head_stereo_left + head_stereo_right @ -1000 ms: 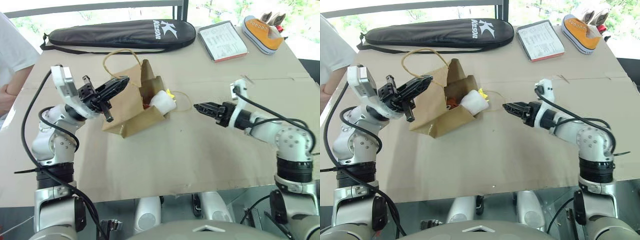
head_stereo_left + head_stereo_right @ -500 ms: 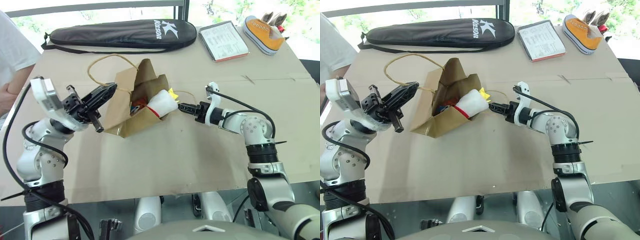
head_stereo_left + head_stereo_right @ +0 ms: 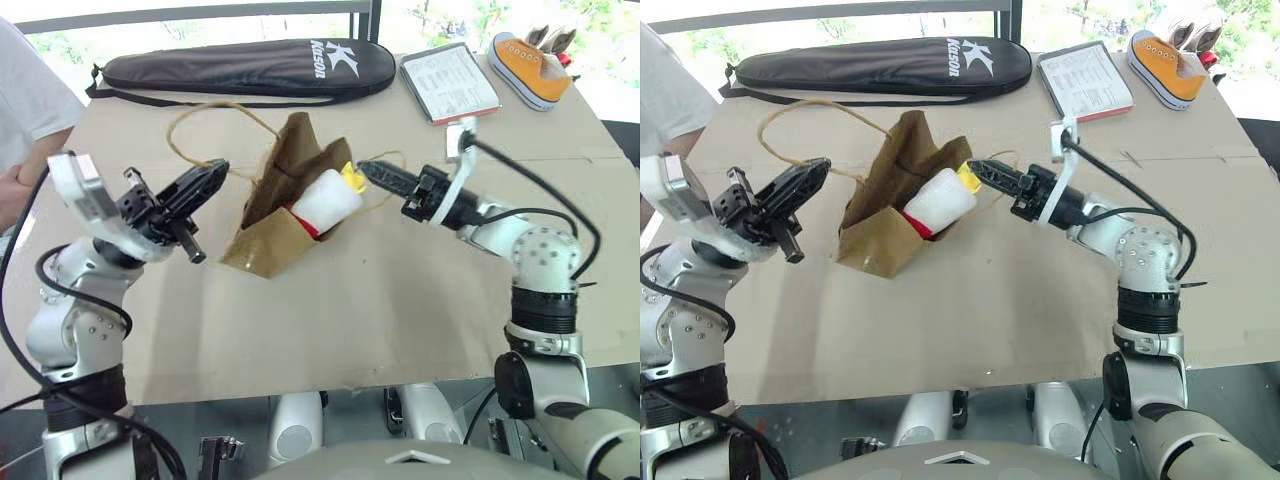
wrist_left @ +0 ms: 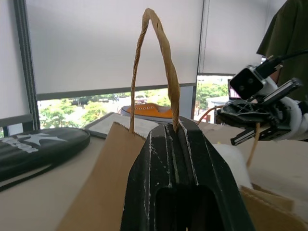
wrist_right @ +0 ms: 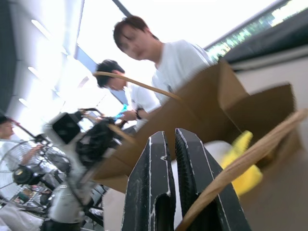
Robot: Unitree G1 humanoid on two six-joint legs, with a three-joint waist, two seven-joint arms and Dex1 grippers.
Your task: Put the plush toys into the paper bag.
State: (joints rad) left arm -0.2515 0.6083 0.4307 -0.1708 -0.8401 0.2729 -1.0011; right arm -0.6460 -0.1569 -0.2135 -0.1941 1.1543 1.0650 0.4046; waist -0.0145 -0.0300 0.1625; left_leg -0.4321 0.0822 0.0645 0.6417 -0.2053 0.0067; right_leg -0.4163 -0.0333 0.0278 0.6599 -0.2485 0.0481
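Right claw (image 3: 366, 168) higher; one bag (image 3: 268, 245)

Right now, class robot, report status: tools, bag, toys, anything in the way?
Left tool shut on bag handle. Right tool shut, the other handle loose across it. White rocket toy poking from paper bag. Nothing in the way.

table (image 3: 400, 300) bears paper bag (image 3: 270, 245), racket case (image 3: 240, 66), booklet (image 3: 449, 83), sneaker (image 3: 528, 67).

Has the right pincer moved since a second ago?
Yes. The right pincer rose and swung toward the paper bag, closer to the notebook.
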